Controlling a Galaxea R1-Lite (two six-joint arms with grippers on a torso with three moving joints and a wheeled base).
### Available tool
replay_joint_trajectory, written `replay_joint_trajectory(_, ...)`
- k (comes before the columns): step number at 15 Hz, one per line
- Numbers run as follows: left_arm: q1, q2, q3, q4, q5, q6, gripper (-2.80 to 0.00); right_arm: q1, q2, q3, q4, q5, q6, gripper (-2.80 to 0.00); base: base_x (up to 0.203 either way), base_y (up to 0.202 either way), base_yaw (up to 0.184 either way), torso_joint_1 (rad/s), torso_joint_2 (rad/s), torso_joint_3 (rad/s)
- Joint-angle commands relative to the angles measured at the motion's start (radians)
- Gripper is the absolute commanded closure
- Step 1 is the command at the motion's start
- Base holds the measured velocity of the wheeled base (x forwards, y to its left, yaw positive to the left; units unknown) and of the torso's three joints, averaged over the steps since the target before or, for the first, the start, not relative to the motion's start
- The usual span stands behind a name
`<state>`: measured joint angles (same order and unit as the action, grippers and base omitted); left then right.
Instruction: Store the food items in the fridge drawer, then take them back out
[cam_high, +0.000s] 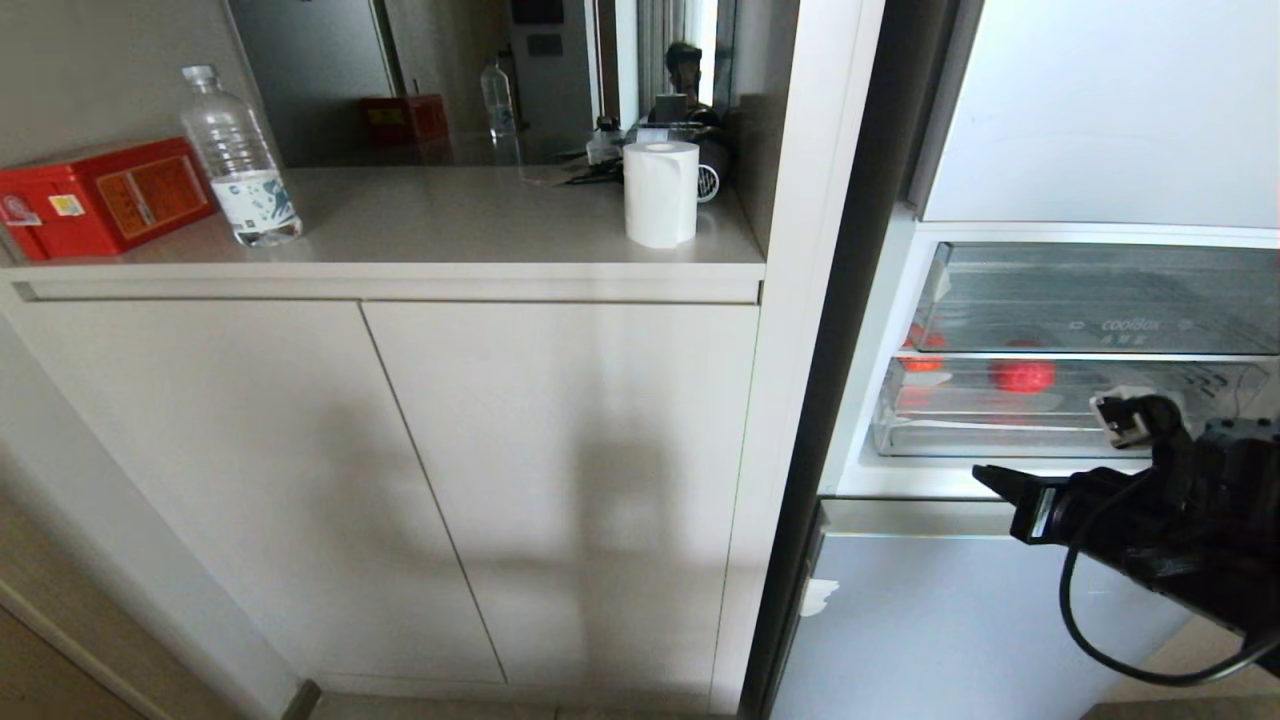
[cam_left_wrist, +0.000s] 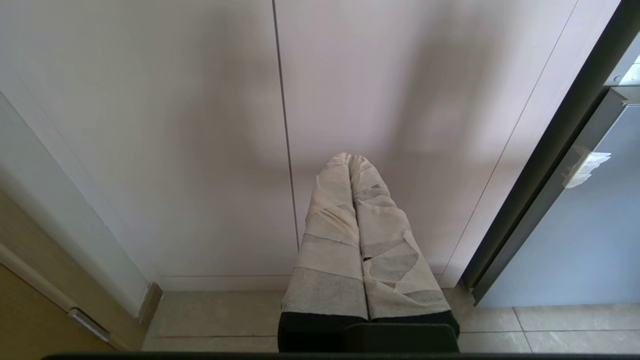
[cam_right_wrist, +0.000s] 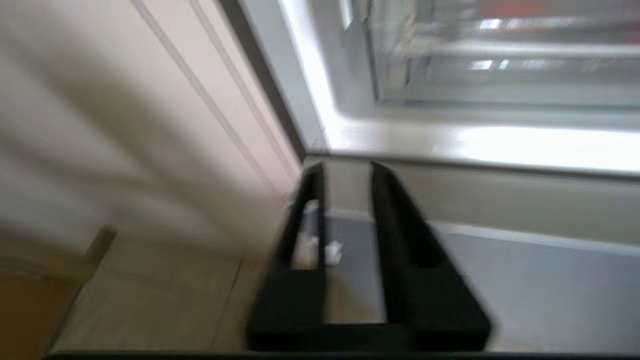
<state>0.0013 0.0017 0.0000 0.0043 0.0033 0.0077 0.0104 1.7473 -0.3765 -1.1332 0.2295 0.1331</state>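
The fridge drawer (cam_high: 1060, 425) is a clear plastic bin in the fridge's open middle compartment. Through its walls I see two red food items, one round (cam_high: 1022, 375) and one further left (cam_high: 922, 352). My right gripper (cam_high: 988, 480) hangs just below and in front of the drawer, level with the sill, its black fingers pointing left. The right wrist view shows that gripper (cam_right_wrist: 346, 169) open with nothing between the fingers, and the drawer (cam_right_wrist: 500, 75) beyond it. My left gripper (cam_left_wrist: 350, 158), wrapped in pale tape, is shut and empty, low before the cabinet doors.
A shallower clear tray (cam_high: 1100, 300) sits above the drawer. Below is the pale-blue lower fridge panel (cam_high: 950, 620). Left of the fridge stands a beige cabinet (cam_high: 400, 480) whose counter holds a red box (cam_high: 100, 195), a water bottle (cam_high: 240, 160) and a paper roll (cam_high: 660, 192).
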Motion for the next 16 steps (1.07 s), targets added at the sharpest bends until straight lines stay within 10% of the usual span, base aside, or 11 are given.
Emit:
replay_joint_trajectory(1, 0.0, 0.0, 0.0, 0.0, 0.001, 0.0, 0.0, 0.005, 0.158, 0.015, -0.199, -0.018, -0.008, -2.8, 0.0, 0.0, 0.0, 0.0, 0.0, 0.0)
replay_joint_trajectory(16, 0.0, 0.001, 0.0, 0.0, 0.001, 0.0, 0.0, 0.049, 0.385, -0.206, -0.397, -0.141, -0.039, -2.8, 0.0, 0.0, 0.0, 0.0, 0.0, 0.0)
